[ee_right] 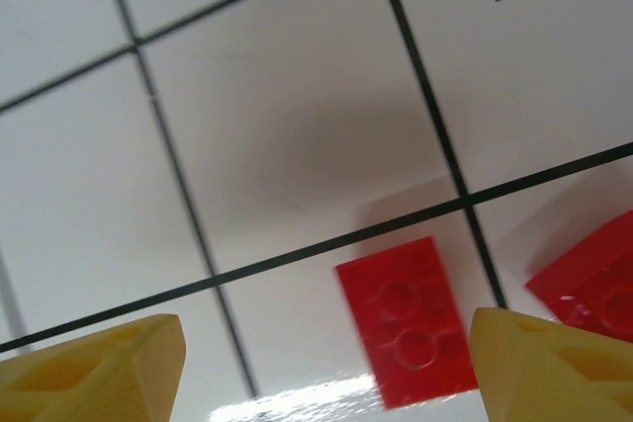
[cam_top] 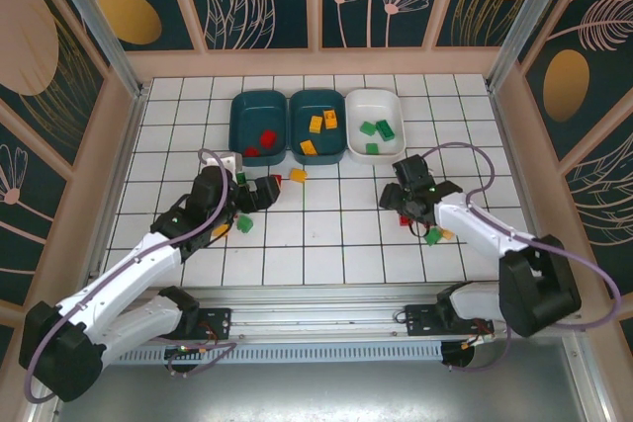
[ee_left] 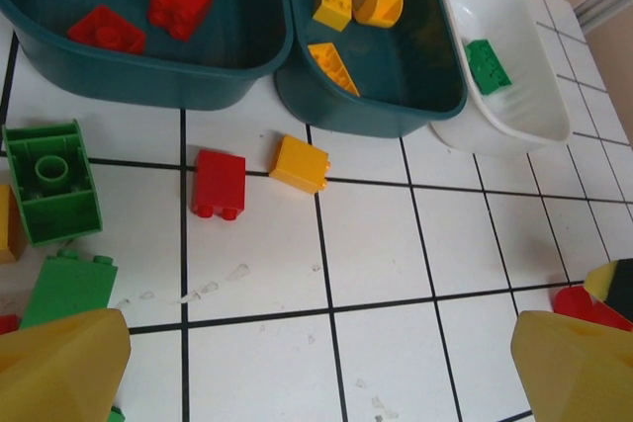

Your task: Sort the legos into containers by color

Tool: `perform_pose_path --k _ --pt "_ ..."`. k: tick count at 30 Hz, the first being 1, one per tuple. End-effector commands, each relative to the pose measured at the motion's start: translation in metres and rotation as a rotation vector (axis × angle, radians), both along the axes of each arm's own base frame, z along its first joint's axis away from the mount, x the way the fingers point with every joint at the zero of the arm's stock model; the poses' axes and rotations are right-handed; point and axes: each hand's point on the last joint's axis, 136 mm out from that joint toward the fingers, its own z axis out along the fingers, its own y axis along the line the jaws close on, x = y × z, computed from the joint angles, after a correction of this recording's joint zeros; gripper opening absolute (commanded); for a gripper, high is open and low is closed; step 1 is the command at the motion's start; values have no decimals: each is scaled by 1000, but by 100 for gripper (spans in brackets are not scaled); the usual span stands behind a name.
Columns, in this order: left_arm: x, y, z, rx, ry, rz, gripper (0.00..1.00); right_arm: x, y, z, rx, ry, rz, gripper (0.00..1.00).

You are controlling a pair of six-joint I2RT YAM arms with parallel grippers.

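Legos (cam_top: 243, 223) from above: red ones (cam_top: 265, 136) in the left teal container (cam_top: 242, 116), yellow ones (cam_top: 316, 125) in the middle teal container (cam_top: 302, 106), green ones (cam_top: 384, 128) in the white container (cam_top: 366, 104), others loose on the tiles. At my left wrist, my left gripper (ee_left: 316, 373) gapes wide, holding nothing; a red brick (ee_left: 219, 183) and a yellow brick (ee_left: 300, 163) lie ahead. At my right wrist, my right gripper (ee_right: 326, 363) stands parted and empty, a red lego (ee_right: 406, 320) flat between its fingers.

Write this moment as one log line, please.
left gripper: open, empty | right gripper: open, over red brick | left teal tray: reds | middle teal tray: yellows | white tray: greens
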Motion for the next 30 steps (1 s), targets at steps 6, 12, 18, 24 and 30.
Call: perform_pose_path --k 6,12,18,24,30 --pt "1 -2 5 -6 -5 -11 99 6 4 -27 -66 84 94 70" --pt "1 1 9 7 -13 -3 99 13 22 -20 -63 49 120 33" --pt "4 25 9 80 -36 99 98 38 61 9 -33 -40 176 20" --pt "-2 73 6 140 -54 333 99 80 161 56 127 -202 315 18" --pt "-12 76 -23 99 31 358 99 119 277 70 240 -280 477 18"
